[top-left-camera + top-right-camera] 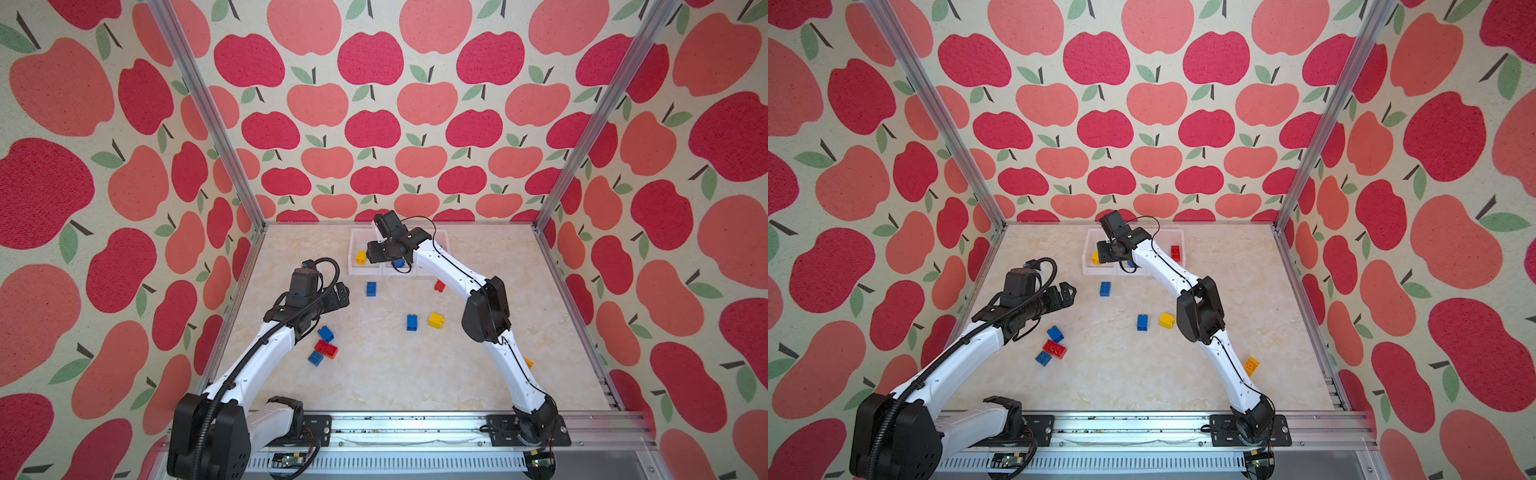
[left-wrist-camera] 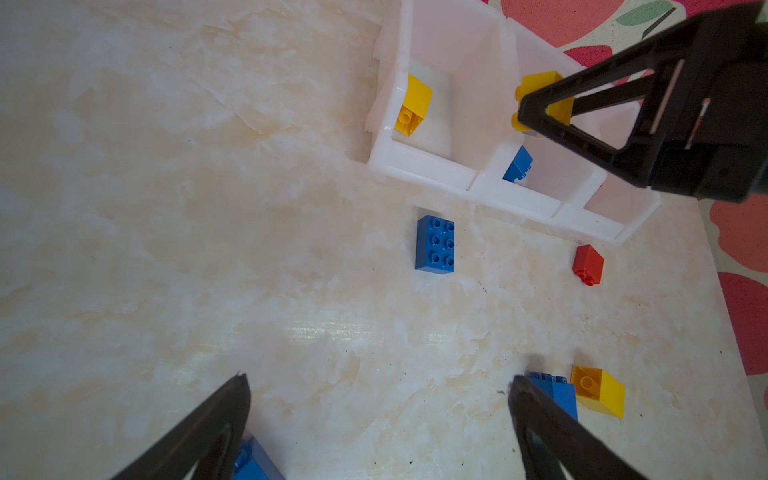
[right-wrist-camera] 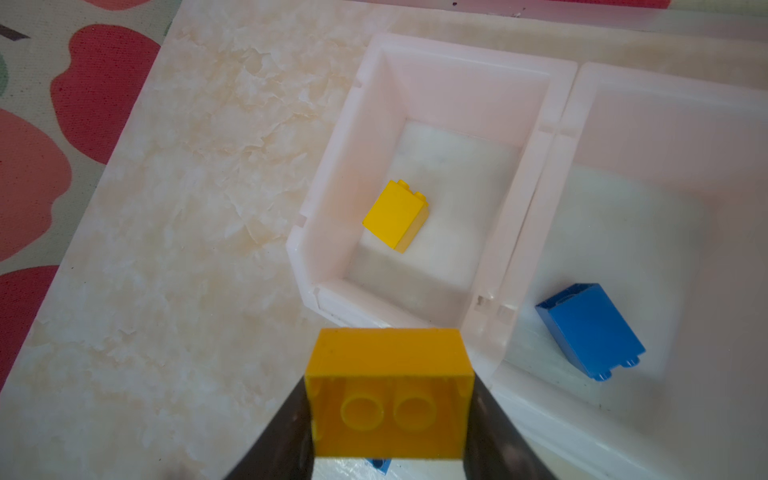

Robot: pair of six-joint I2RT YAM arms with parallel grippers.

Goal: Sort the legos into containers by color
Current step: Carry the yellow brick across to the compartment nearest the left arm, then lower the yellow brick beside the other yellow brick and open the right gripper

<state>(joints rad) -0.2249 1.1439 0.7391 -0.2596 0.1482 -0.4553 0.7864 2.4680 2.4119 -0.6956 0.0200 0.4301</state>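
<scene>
Your left gripper [image 2: 378, 378] is wide open and holds nothing; it hangs over the table [image 1: 374, 382]. Just on your side of it lie a big red brick [image 1: 326, 349] and two small blue bricks [image 1: 325, 333], close together. Farther out, a blue brick [image 1: 411, 322] and a yellow brick [image 1: 435, 320] sit side by side. Past them lie a long blue brick [image 1: 371, 289] and a small red brick [image 1: 439, 285]. At the far end your right gripper [image 3: 390, 399] pinches a second yellow brick [image 3: 386, 353] by its two flat ends, above the white bins [image 3: 557, 137], near the wall between the bin with a yellow cube [image 3: 397, 216] and the bin with a blue cube [image 3: 590, 330]. These bricks look light, hard and smooth, so squeeze flat sides, not bumps.
</scene>
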